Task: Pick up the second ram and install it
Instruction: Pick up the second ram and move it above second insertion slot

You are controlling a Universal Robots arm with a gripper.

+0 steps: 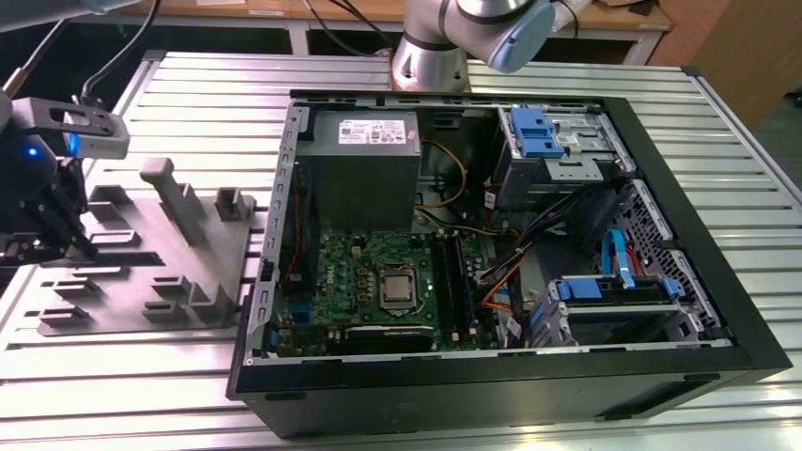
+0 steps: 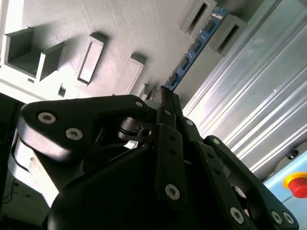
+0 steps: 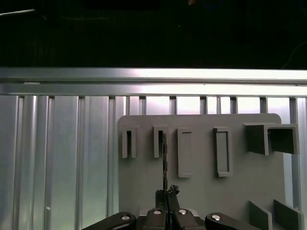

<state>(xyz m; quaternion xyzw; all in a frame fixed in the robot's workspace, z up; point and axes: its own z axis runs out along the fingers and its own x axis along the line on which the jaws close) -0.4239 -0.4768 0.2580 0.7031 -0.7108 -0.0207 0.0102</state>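
At the exterior view's left, the claw (image 1: 73,235), low over a grey holder plate (image 1: 131,319) on the ribbed metal worktop (image 1: 188,85). In the second wrist view, narrowed to a tight pinch, fingertips (image 2: 169,103) closed on the near end of the second ram (image 2: 194,48). Holds the blue-green stick on edge, pointing straight away from the fingertips. Far end of the stick between two raised grey blocks (image 2: 231,29) of the plate. In the first wrist view, edge-on as a thin dark line, reaching from the fingertips to one of the plate's upright slots (image 3: 159,141). Cannot tell whether still seated in that slot or just lifted clear. Well apart, toward the exterior view's right, the open computer case (image 1: 501,371), with the green motherboard (image 1: 345,272) inside and the grey power-supply box (image 1: 363,164) at its far side.
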